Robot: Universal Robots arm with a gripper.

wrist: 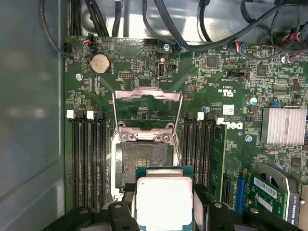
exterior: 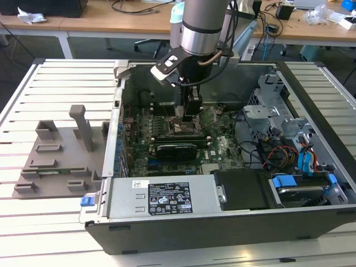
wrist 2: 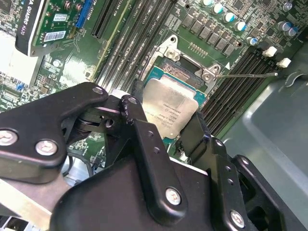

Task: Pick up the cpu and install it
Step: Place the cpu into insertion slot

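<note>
The cpu is a flat square chip with a silver top and a green edge, and my gripper is shut on it from two sides. In the second wrist view the cpu sits between the black fingers of the gripper, just over the open socket. The socket lies bare on the green motherboard with its metal load frame swung up. In the exterior view the gripper reaches down into the open computer case, close above the board.
Memory slots flank the socket on both sides. A graphics card lies just beside the socket area. A drive cage and cables fill the exterior view's right. A grey plastic tray lies on the slatted table outside the case.
</note>
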